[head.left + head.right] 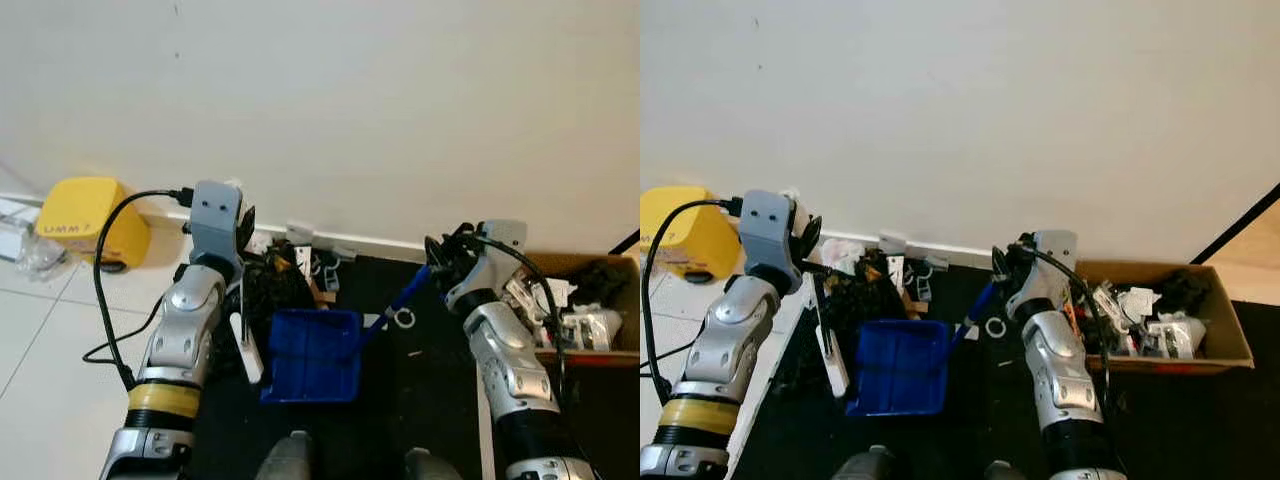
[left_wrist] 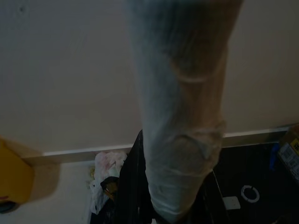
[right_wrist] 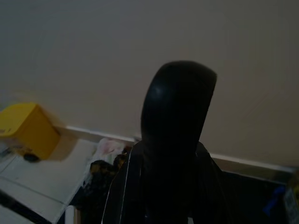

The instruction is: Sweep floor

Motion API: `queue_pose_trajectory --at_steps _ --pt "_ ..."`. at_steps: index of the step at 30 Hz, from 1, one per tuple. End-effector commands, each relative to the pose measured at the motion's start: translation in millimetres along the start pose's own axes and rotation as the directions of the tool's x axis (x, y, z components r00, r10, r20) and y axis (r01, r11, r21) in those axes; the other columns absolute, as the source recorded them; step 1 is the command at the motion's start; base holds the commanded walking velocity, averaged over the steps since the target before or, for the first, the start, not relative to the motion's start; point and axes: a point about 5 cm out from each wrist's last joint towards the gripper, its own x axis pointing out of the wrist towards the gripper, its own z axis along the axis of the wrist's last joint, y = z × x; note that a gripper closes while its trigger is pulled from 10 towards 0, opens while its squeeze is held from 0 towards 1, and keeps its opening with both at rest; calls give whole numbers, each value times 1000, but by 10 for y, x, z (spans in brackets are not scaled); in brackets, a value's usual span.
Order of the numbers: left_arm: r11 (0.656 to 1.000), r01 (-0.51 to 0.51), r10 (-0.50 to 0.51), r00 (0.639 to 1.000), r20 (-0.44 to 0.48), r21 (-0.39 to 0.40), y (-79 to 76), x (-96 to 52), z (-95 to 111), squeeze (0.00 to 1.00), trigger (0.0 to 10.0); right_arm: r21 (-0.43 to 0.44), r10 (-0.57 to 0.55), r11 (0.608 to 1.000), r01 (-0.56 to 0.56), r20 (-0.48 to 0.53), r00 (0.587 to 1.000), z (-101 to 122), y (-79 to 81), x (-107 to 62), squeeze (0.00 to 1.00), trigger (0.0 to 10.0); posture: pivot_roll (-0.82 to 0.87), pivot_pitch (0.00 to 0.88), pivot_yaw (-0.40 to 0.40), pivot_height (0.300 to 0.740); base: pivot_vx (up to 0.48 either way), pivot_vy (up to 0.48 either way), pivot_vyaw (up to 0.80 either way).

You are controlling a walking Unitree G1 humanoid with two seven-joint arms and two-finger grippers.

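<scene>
A blue dustpan (image 1: 312, 356) lies on the black mat, its mouth toward the left. Its blue handle (image 1: 403, 293) rises up to my right gripper (image 1: 437, 258), which is shut on it; the right wrist view has the dark handle end (image 3: 175, 121) close in front. My left gripper (image 1: 245, 238) is shut on the pale handle (image 2: 182, 116) of a white brush (image 1: 248, 348), whose head stands on the floor at the dustpan's left edge. A pile of dark and white litter (image 1: 288, 270) lies against the skirting just beyond the dustpan. A white ring (image 1: 404, 318) lies to the dustpan's right.
A cardboard box (image 1: 1215, 335) full of junk stands at the right by the wall. A yellow box (image 1: 85, 218) sits at the left on white tiles. A black cable (image 1: 105, 290) loops past my left arm. My feet (image 1: 290, 455) are at the mat's near edge.
</scene>
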Motion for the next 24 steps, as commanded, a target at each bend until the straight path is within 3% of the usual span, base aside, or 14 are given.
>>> queue_pose_trajectory --at_steps 1,8,15,17,18,21,22,24 --pt "1000 -15 14 1000 13 26 38 -34 -9 0 10000 -68 -2 998 4 33 999 27 4 -15 0 10000 145 124 29 740 0 0 0" --pt "997 1 -3 1000 20 73 20 -51 -10 0 10000 -78 -10 997 11 25 1000 -21 6 -26 0 10000 137 121 20 740 0 0 0" --pt "994 13 -18 999 44 104 143 -130 14 0 10000 -67 -58 996 60 37 998 -14 -70 -62 0 10000 132 131 31 740 0 0 0" --pt "991 2 -10 998 67 133 284 -160 63 0 10000 -83 -76 993 80 40 996 -14 -128 -71 0 10000 136 134 36 740 0 0 0" --pt "991 2 -10 998 67 133 284 -160 63 0 10000 -83 -76 993 80 40 996 -14 -128 -71 0 10000 136 134 36 740 0 0 0" --pt "985 -25 8 995 100 170 593 -202 171 0 10000 -97 -108 989 112 42 993 -7 -241 -80 0 10000 160 144 34 740 0 0 0" --pt "985 -25 8 995 100 170 593 -202 171 0 10000 -97 -108 989 112 42 993 -7 -241 -80 0 10000 160 144 34 740 0 0 0" --pt "981 -21 0 994 107 192 742 -241 207 0 10000 -103 -121 987 125 41 992 -1 -292 -84 0 10000 158 147 31 740 0 0 0"
